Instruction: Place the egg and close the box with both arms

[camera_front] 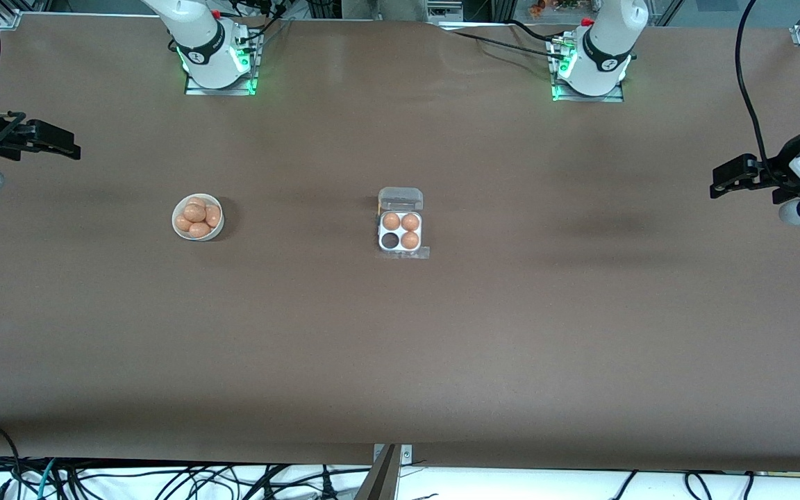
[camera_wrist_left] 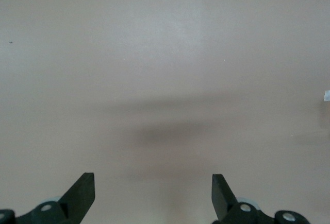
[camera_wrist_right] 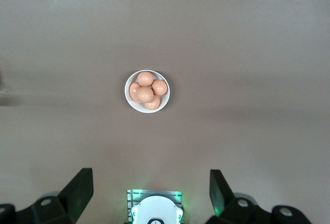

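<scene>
The box (camera_front: 401, 251) sits mid-table with its clear lid (camera_front: 401, 198) open, on the side toward the robots. Three orange-brown eggs fill three cells (camera_front: 410, 240); the cell nearest the front camera toward the right arm's end (camera_front: 390, 240) is empty. Several more eggs (camera_front: 196, 214) lie in a round white bowl (camera_front: 180, 232) toward the right arm's end, also in the right wrist view (camera_wrist_right: 131, 104). My right gripper (camera_front: 73, 149) (camera_wrist_right: 151, 180) is open and empty, high over that end of the table. My left gripper (camera_front: 716, 184) (camera_wrist_left: 153, 183) is open and empty over the left arm's end.
Brown table (camera_front: 400, 347) with both arm bases (camera_front: 216, 55) (camera_front: 591, 62) along the robots' edge. Cables hang off the edge nearest the front camera. The left wrist view shows mostly bare table (camera_wrist_left: 165, 80), with a bit of the clear box at its right edge.
</scene>
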